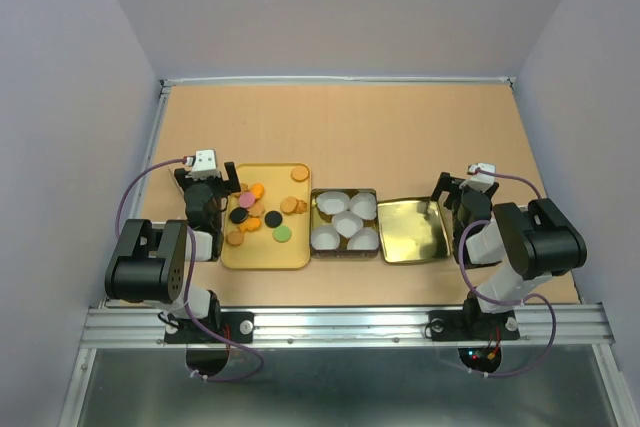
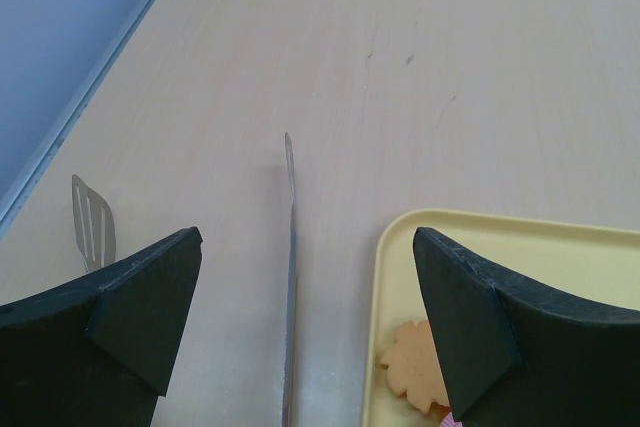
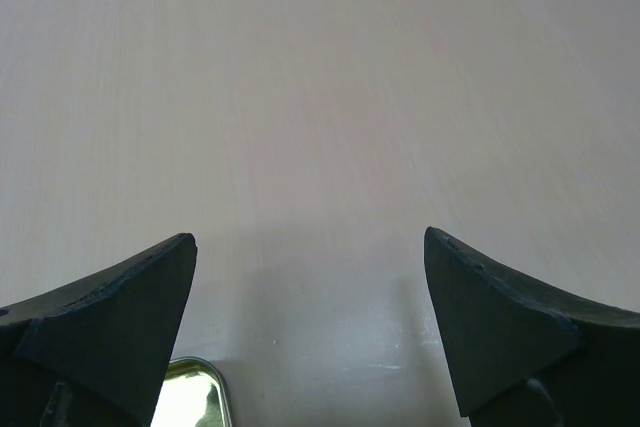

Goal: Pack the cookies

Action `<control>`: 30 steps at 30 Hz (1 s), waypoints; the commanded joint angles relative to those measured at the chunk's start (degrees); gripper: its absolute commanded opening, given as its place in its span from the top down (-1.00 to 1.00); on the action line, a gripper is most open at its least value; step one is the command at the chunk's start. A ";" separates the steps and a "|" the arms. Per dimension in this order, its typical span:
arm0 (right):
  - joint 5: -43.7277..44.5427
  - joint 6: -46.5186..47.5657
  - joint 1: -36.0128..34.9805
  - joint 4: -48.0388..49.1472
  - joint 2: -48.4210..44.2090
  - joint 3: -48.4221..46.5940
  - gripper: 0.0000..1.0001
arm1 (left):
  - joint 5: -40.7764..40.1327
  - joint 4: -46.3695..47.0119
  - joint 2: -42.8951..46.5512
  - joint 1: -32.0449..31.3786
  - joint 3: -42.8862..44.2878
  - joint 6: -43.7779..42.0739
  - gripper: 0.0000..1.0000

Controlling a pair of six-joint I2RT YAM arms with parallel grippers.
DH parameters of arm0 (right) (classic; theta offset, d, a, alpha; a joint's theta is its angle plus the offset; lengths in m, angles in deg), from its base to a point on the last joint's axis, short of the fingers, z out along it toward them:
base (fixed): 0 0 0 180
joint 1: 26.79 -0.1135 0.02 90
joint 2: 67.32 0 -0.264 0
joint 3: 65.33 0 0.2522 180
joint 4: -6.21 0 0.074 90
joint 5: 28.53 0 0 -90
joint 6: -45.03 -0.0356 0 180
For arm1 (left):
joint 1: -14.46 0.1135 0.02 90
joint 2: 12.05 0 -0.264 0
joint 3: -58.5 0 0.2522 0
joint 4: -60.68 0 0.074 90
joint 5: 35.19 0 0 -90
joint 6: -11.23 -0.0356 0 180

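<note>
The cookies [image 1: 262, 213] lie loose on a yellow tray [image 1: 262, 255]: mostly orange discs, two black, one pink, one green. My left gripper [image 1: 208, 178] is open and empty at the tray's far-left corner. In the left wrist view it [image 2: 307, 239] stands over the table, with its right finger above the tray's rim [image 2: 382, 277]. An orange flower-edged cookie [image 2: 412, 367] shows beside that finger. My right gripper [image 1: 455, 186] is open and empty to the right of the tin lid. In the right wrist view it [image 3: 309, 237] is over bare table.
An open tin [image 1: 345, 194] holding several white fluted paper cups stands right of the tray. Its shiny lid [image 1: 412, 231] lies beside it, and one corner shows in the right wrist view [image 3: 195, 397]. Thin metal tongs [image 2: 291, 247] lie on the table left of the tray.
</note>
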 commanded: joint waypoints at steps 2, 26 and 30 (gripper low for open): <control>0.62 0.60 0.22 6.66 -0.22 -1.21 -1.00 | 0.12 14.05 1.58 -0.16 0.41 -0.80 -0.97; -9.65 -10.38 0.05 -76.36 -23.17 -51.63 -1.00 | 0.12 14.05 1.50 -0.07 0.41 -0.71 -0.97; -18.42 -14.85 0.05 -93.60 -26.14 -57.46 -1.00 | 0.12 14.05 1.50 -0.16 0.41 -0.80 -0.97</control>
